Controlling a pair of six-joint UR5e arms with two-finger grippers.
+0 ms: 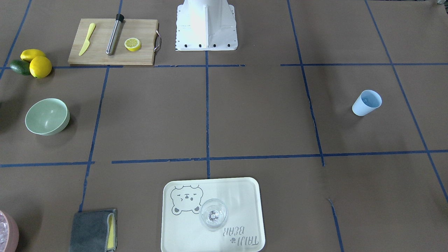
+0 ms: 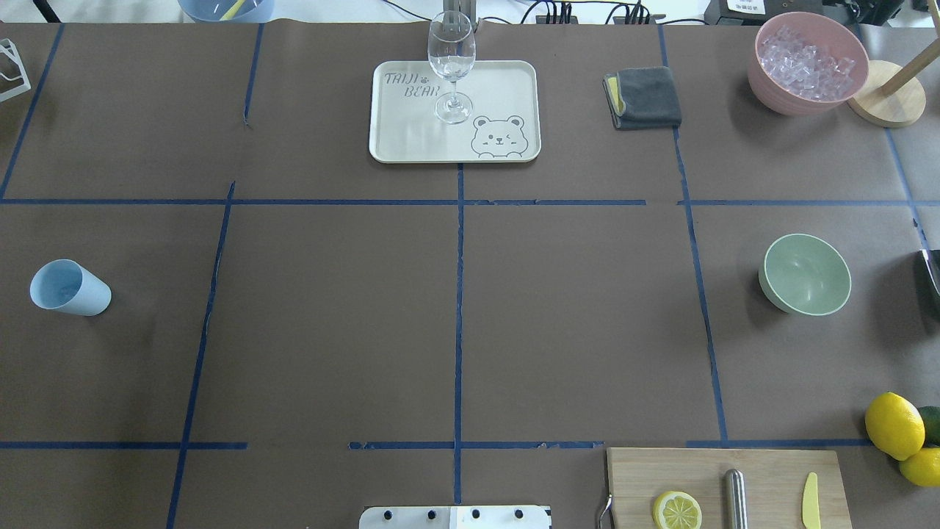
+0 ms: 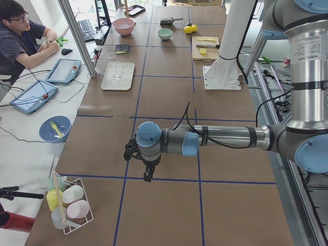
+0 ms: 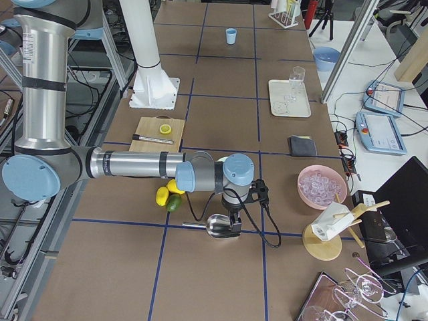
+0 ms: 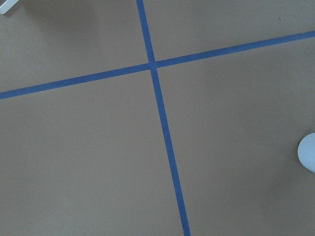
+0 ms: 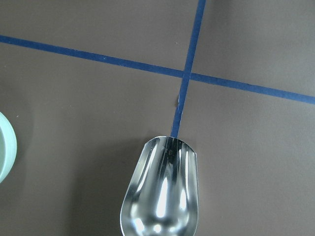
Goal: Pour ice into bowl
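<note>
The pale mint-green bowl (image 1: 47, 116) (image 2: 806, 273) stands empty on the robot's right side of the table. Its rim also shows at the left edge of the right wrist view (image 6: 4, 147). No ice shows in it. The light blue cup (image 1: 366, 102) (image 2: 70, 288) stands far off on the robot's left side, and I cannot make out any ice inside it. My right gripper (image 4: 235, 229) is low over the table beside a shiny, empty metal scoop (image 6: 162, 194) (image 4: 217, 226). I cannot tell its state. My left gripper (image 3: 147, 177) hangs above bare table. Its state is also unclear.
A cutting board (image 2: 764, 470) holds a lemon half, a steel muddler and a yellow knife. Lemons (image 2: 894, 425) lie beside it. A tray (image 2: 411, 139) carries a wine glass (image 2: 452, 62). Also here are a grey cloth (image 2: 645, 97), a pink container (image 2: 778, 99) of clear chunks, and a person (image 3: 18, 38) at the side desk.
</note>
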